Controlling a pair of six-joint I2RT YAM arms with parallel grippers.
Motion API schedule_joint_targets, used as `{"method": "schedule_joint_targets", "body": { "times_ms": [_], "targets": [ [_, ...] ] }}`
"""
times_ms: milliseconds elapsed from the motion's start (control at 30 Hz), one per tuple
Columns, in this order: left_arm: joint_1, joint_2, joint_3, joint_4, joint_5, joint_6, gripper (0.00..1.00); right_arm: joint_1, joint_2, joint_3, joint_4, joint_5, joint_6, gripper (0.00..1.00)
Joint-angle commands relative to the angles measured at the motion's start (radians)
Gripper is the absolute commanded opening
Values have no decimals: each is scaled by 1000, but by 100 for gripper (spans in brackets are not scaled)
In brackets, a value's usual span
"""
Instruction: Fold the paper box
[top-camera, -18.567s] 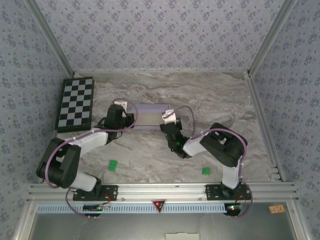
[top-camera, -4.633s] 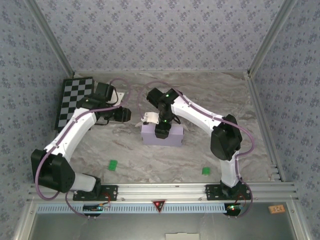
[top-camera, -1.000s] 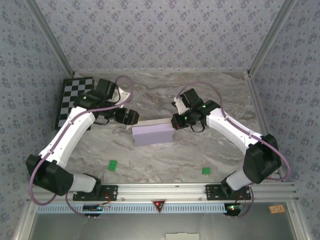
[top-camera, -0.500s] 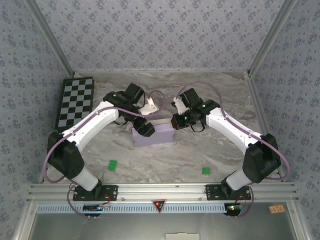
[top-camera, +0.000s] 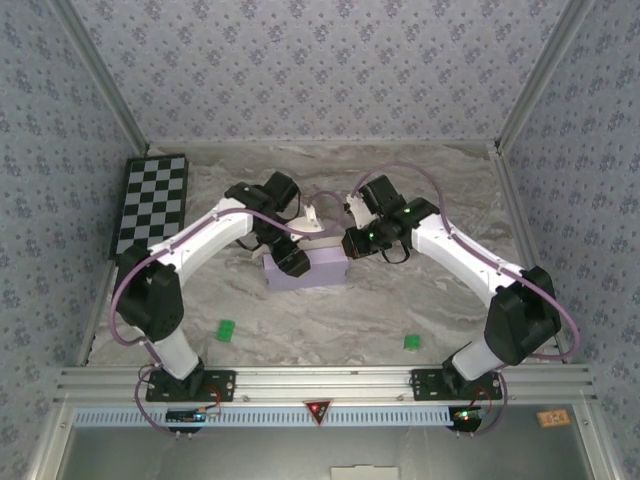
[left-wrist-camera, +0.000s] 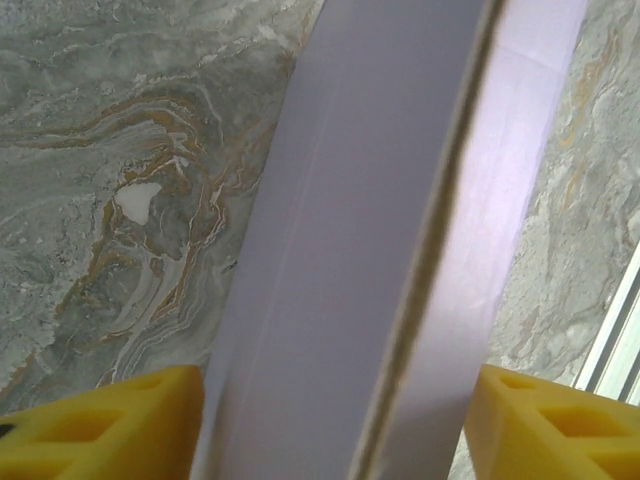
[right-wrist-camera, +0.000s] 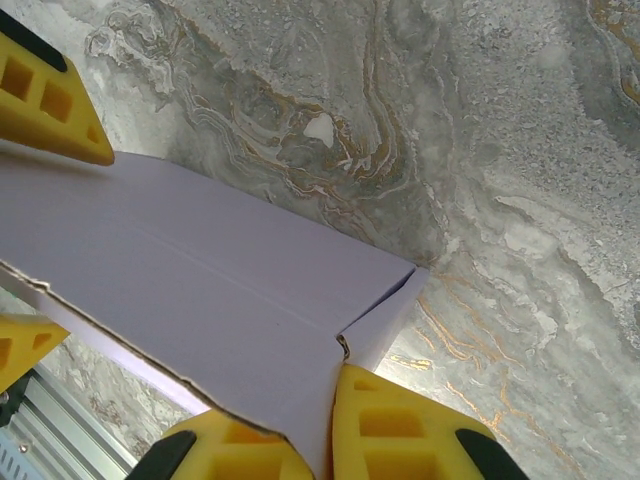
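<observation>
Near edge: an aluminium rail (top-camera: 320, 380) carries both arm bases.
Desk: a grey marbled desk (top-camera: 440, 300); one green tab (top-camera: 226, 329) lies near the left base and another green tab (top-camera: 411, 342) near the right, well apart.
Far left: a checkerboard (top-camera: 150, 205) lies flat by the left wall.
Room: flowered blue-grey wallpaper (top-camera: 320, 70) on three sides.
Change: a second ago the left arm was further left, with its gripper beside the box's left end; now it bends in over that end. The right arm and the box lie as before.
Paper box (top-camera: 322, 270): mid-desk, standing up, pale lavender, with a raw card edge along one seam and a slight gap at its right corner.
Left gripper (left-wrist-camera: 335, 440): fingers apart and straddling the box, one pad at each long side; I cannot tell whether they press.
Right gripper (right-wrist-camera: 320, 430): clamped on the box's right-end card edge.
</observation>
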Motion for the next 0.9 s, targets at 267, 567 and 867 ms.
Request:
{"method": "schedule_joint_targets", "body": {
  "times_ms": [267, 567, 867],
  "targets": [
    [-11, 4, 43, -21, -10, 18, 40, 6, 10, 53, -71, 32, -14, 18],
    [-14, -14, 28, 4, -42, -6, 40, 6, -31, 83, -99, 72, -12, 34],
    [-29, -36, 40, 5, -81, -24, 62, 3, -26, 90, -98, 82, -15, 36]
  ]
}}
